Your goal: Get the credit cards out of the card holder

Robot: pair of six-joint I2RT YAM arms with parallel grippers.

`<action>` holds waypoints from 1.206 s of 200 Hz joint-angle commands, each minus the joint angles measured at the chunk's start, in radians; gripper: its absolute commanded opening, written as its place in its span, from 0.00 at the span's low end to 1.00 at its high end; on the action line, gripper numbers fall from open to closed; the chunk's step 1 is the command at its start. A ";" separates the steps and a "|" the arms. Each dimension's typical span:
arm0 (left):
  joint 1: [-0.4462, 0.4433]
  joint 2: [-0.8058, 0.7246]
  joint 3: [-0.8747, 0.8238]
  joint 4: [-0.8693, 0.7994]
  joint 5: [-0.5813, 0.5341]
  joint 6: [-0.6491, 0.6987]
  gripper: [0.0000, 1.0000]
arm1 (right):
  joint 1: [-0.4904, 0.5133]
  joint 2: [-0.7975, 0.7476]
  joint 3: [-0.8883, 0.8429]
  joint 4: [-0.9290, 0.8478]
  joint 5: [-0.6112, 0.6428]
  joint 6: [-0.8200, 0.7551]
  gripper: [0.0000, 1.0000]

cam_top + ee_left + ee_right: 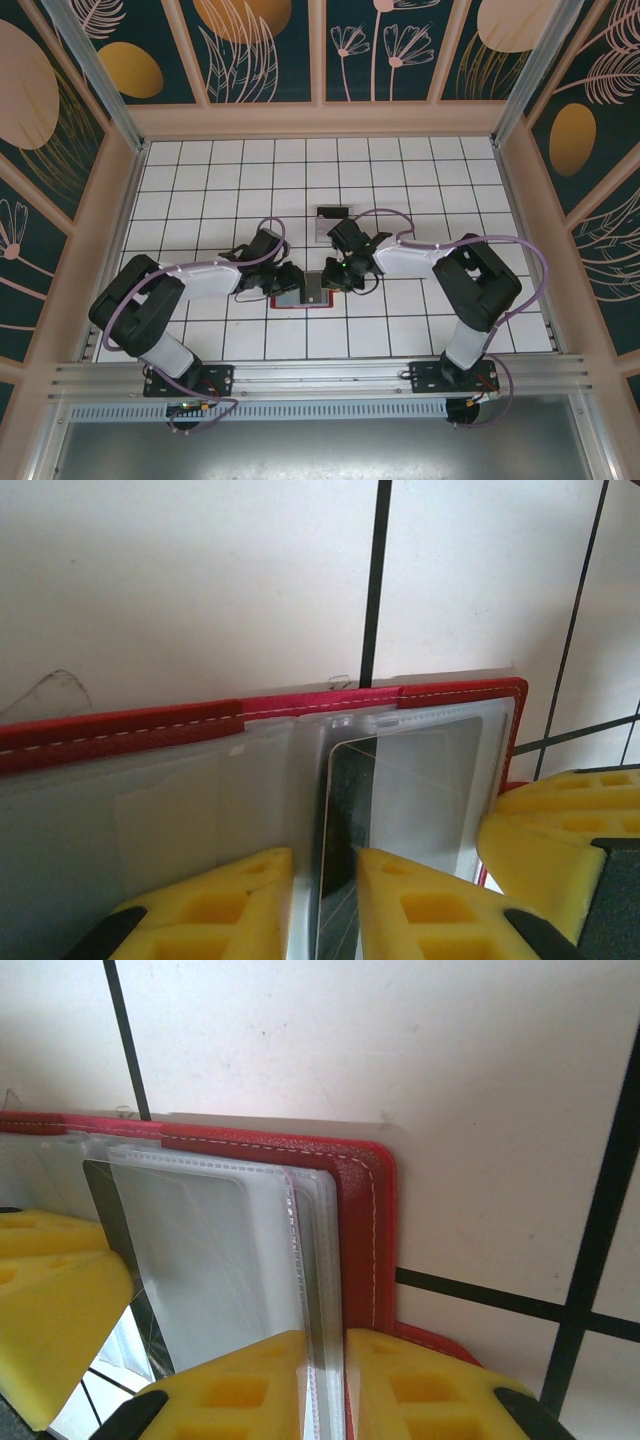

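The card holder (303, 299) lies open on the tiled table (400, 330), long axis left-right, clear sleeves (200, 1250) upward. At its right end the right gripper (325, 1370) is part open astride the edge of those sleeves. The left gripper (323, 890) has its fingers narrowly apart astride the holder's dark card (345, 820); whether it grips, I cannot tell.

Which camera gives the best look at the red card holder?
The right wrist view: the card holder shows its stitched red border, corner and clear sleeves close up. The left wrist view shows its red edge and sleeves; the top view, a mostly covered red-rimmed patch.
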 commanded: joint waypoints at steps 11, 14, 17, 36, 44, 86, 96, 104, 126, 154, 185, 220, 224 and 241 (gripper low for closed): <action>0.005 0.034 -0.008 0.010 0.022 0.019 0.25 | 0.008 0.038 0.004 -0.034 0.029 -0.019 0.19; 0.005 0.033 -0.009 0.016 0.026 0.017 0.25 | 0.009 0.040 0.004 -0.031 0.028 -0.020 0.18; 0.005 0.032 -0.010 0.022 0.030 0.017 0.25 | 0.009 0.041 0.003 -0.029 0.026 -0.020 0.18; 0.005 0.028 -0.024 0.064 0.060 0.007 0.24 | 0.012 0.054 0.004 -0.022 0.019 -0.018 0.17; 0.004 0.029 -0.027 0.075 0.069 0.004 0.24 | 0.014 0.057 0.004 -0.018 0.018 -0.019 0.16; 0.005 0.046 -0.051 0.133 0.103 -0.015 0.25 | 0.019 0.075 0.004 -0.006 0.007 -0.017 0.13; 0.005 0.047 -0.061 0.150 0.108 -0.022 0.24 | 0.020 0.078 0.004 -0.002 0.005 -0.016 0.12; 0.006 0.044 -0.068 0.169 0.115 -0.029 0.24 | 0.020 0.081 0.002 -0.002 0.004 -0.016 0.12; 0.006 0.033 -0.080 0.188 0.120 -0.037 0.24 | 0.022 0.087 0.002 0.005 0.000 -0.016 0.10; 0.008 0.025 -0.093 0.194 0.115 -0.037 0.23 | 0.026 0.098 0.002 0.010 -0.004 -0.014 0.09; 0.011 0.023 -0.111 0.194 0.111 -0.040 0.20 | 0.029 0.108 0.007 0.011 -0.007 -0.013 0.08; 0.018 0.019 -0.121 0.167 0.082 -0.031 0.19 | 0.029 0.115 0.008 0.011 -0.005 -0.014 0.07; 0.018 0.017 -0.124 0.171 0.083 -0.030 0.19 | 0.029 0.117 0.009 0.011 -0.007 -0.013 0.07; 0.019 0.010 -0.125 0.177 0.086 -0.028 0.20 | 0.032 0.121 0.013 0.008 -0.006 -0.016 0.13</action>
